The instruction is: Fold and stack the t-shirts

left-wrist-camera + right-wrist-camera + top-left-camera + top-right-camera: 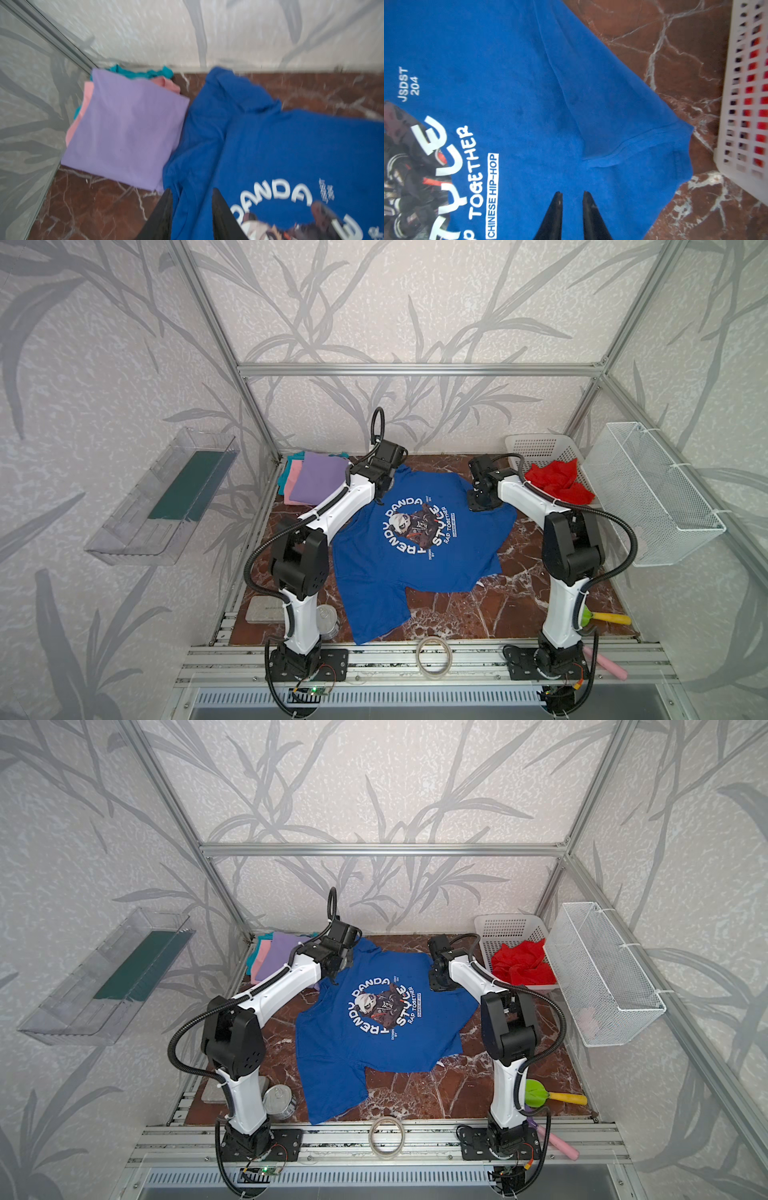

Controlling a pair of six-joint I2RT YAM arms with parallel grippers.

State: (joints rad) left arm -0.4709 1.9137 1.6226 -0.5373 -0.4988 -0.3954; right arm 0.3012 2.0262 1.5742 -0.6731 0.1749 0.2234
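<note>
in both top views the blue t-shirt (415, 556) lies spread print-up on the marble table (519, 593) between the arms. the lavender t-shirt (318, 483) tops the folded pink t-shirt (294, 485) and teal t-shirt (284, 477) in the far left corner. the red t-shirt (559, 481) sits crumpled in the white basket (536, 445). the left gripper (380, 495) and right gripper (478, 502) hang over the blue t-shirt's far edge.

the blurred left wrist view shows the left gripper (192, 193) with fingers parted, blue cloth showing between them, near the lavender t-shirt (128, 128).

the right wrist view shows the right gripper (572, 194) with fingers a narrow gap apart over the blue t-shirt (529, 83), near a sleeve hem.
</note>
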